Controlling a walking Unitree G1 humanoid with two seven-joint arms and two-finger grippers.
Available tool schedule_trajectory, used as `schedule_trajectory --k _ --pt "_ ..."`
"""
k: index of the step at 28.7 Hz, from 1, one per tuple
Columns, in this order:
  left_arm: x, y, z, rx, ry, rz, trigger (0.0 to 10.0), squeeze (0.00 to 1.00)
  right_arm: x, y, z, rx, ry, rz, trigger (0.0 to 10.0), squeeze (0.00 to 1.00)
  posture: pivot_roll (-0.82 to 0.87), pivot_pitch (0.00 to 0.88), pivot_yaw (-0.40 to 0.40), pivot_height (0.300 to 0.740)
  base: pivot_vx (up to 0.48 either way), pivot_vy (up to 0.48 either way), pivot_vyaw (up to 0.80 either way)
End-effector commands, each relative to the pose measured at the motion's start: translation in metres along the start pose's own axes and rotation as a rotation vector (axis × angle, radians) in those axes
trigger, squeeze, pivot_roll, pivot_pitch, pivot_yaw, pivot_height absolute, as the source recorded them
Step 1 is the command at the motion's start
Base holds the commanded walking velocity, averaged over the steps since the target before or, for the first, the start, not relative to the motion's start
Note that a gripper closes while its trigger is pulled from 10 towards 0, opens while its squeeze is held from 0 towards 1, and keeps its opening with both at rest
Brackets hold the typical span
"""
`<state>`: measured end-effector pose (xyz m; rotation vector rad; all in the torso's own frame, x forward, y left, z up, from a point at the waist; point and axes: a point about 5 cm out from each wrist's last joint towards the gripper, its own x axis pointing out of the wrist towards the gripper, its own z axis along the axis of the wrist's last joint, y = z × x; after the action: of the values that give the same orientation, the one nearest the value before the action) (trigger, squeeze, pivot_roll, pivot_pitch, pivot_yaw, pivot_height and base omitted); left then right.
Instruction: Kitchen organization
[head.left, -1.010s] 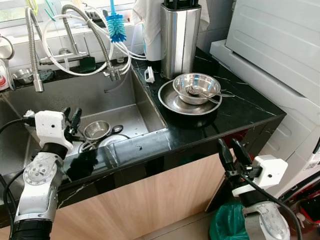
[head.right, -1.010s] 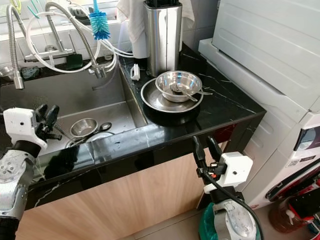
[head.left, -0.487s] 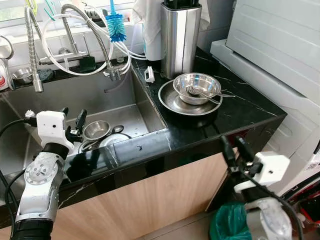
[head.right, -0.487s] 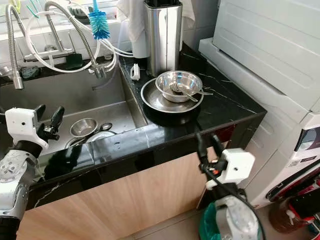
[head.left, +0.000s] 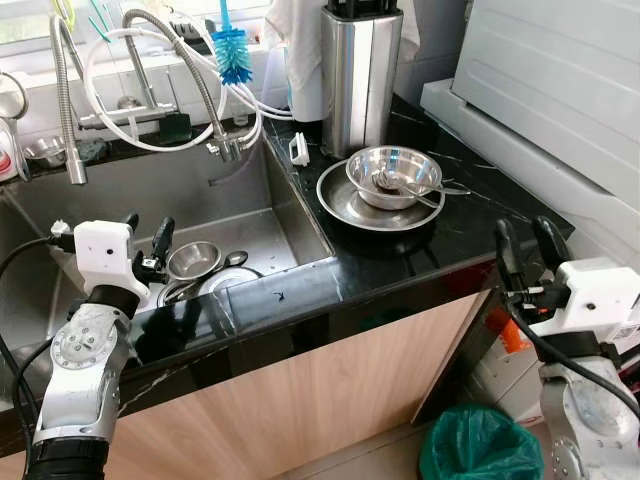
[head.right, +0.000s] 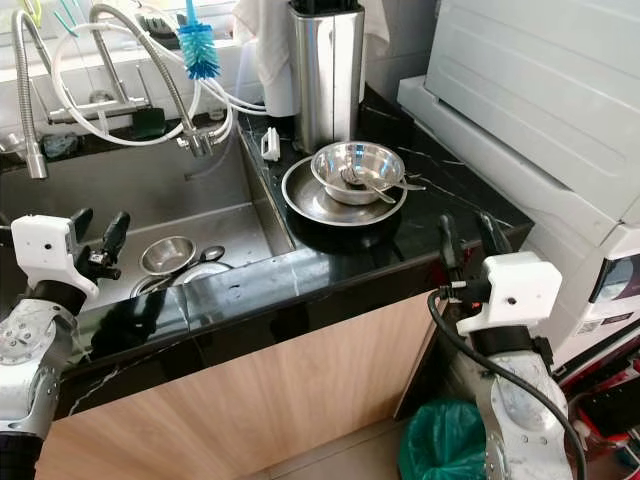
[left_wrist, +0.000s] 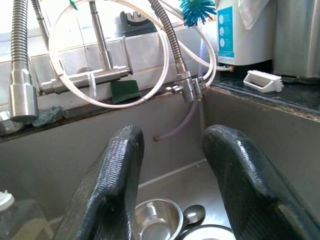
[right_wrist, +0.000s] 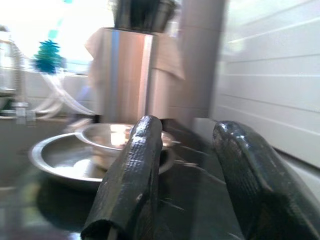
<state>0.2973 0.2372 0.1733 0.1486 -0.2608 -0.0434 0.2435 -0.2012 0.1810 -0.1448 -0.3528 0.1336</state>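
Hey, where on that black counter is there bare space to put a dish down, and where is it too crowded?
Bare counter runs along the front edge, between the sink and the plate. Another free patch lies right of the plate, toward the white appliance. The back is crowded: steel canister, small white brush, and the bowl stacked on the plate. The sink floor holds dishes too.

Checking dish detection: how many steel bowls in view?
2. One steel bowl sits on the steel plate on the counter; a smaller steel bowl lies in the sink. Others may be hidden there.
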Motion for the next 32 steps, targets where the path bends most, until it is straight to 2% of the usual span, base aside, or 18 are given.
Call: schedule_trajectory --k 1,2,6,14,15,20,21,23,27,28,29,32 --pt "0.002 -0.001 0.006 0.005 -0.016 -0.003 10.0 0.0 0.002 0.005 -0.003 0.036 0.015 0.057 10.0 0.0 -0.01 0.023 0.048 0.74 0.0 0.0 0.0" --pt "0.002 -0.002 0.006 0.001 -0.016 -0.002 10.0 0.0 0.006 0.003 -0.007 0.028 0.024 0.085 10.0 1.0 -0.01 0.029 0.047 0.74 0.0 0.0 0.0" --pt "0.002 -0.005 0.005 -0.011 -0.016 0.0 10.0 0.0 0.014 -0.005 -0.016 0.04 0.033 0.05 10.0 1.0 -0.01 0.034 0.043 0.74 0.0 0.0 0.0" --pt "0.001 -0.005 0.007 -0.014 -0.021 0.008 10.0 0.0 0.022 -0.006 -0.025 0.033 0.052 0.061 10.0 1.0 0.0 0.041 0.04 0.74 0.0 0.0 0.0" --pt "0.001 -0.004 0.007 -0.015 -0.021 0.011 10.0 0.0 0.025 -0.007 -0.03 0.035 0.061 0.068 10.0 0.0 0.0 0.043 0.04 0.74 0.0 0.0 0.0" --pt "0.001 -0.005 0.008 -0.017 -0.022 0.015 10.0 0.0 0.033 -0.008 -0.035 0.077 0.055 0.112 10.0 0.0 0.0 0.046 0.04 0.74 0.0 0.0 0.0" --pt "0.001 -0.005 0.009 -0.019 -0.021 0.016 10.0 0.0 0.035 -0.005 -0.038 0.098 0.059 0.142 10.0 1.0 0.0 0.046 0.041 0.74 0.0 0.0 0.0" --pt "0.002 -0.005 0.009 -0.02 -0.021 0.015 10.0 0.0 0.037 -0.003 -0.039 0.107 0.058 0.166 10.0 1.0 0.01 0.049 0.041 0.74 0.0 0.0 0.0" --pt "0.002 -0.006 0.009 -0.024 -0.022 0.015 10.0 0.0 0.044 -0.001 -0.04 0.068 0.053 0.163 10.0 1.0 0.0 0.05 0.042 0.74 0.0 0.0 0.0" --pt "0.002 -0.006 0.009 -0.025 -0.022 0.015 10.0 0.0 0.047 -0.001 -0.041 0.065 0.051 0.163 10.0 0.38 0.01 0.051 0.043 0.74 0.0 0.0 0.0" --pt "0.003 -0.007 0.009 -0.026 -0.022 0.014 10.0 0.0 0.051 -0.001 -0.042 0.065 0.049 0.168 10.0 0.0 0.01 0.052 0.044 0.74 0.0 0.0 0.0" --pt "0.003 -0.007 0.009 -0.028 -0.022 0.015 10.0 0.0 0.057 -0.002 -0.045 0.049 0.055 0.173 10.0 0.0 0.01 0.052 0.045 0.74 0.0 0.0 0.0"
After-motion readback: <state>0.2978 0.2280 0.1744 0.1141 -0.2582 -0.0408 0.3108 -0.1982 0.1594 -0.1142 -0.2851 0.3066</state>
